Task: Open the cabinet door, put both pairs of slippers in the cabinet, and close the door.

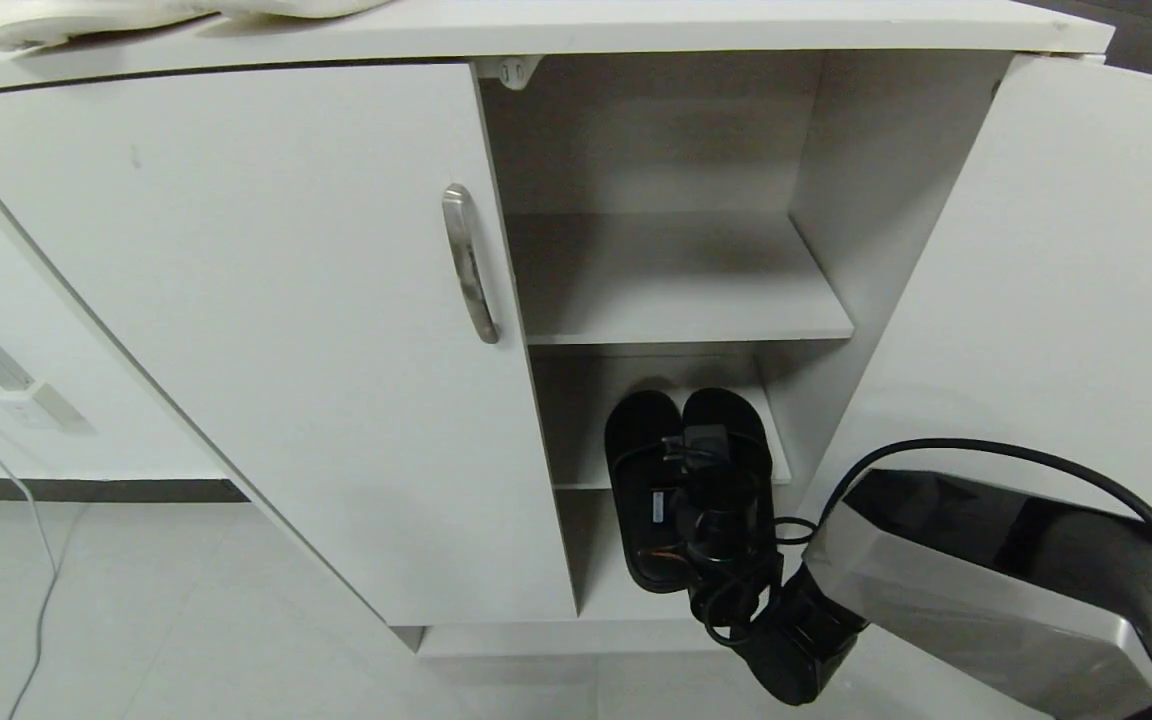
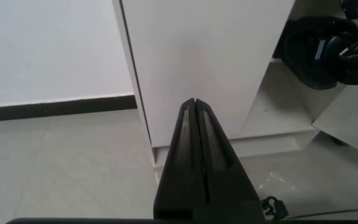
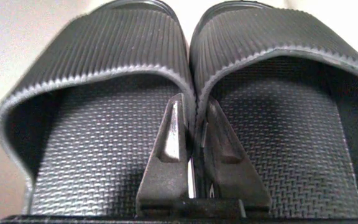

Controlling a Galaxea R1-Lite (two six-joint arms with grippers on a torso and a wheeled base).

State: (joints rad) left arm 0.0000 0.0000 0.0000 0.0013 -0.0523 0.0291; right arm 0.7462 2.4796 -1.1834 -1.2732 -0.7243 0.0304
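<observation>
Between the inner strap edges of the pair of black ribbed rubber slippers [image 3: 104,81], the right jaws are clamped, holding the pair toes-first at the white cabinet's lower shelf [image 1: 578,465]. The heels seem to overhang the shelf edge, so push deeper and level before letting go. The left jaws are pressed together, low before the closed white door [image 2: 197,56].

The black slippers [image 3: 98,93] look matt, ribbed rubber; the white cabinet [image 1: 236,330] smooth and matt, its handle [image 1: 469,262] brushed metal.
</observation>
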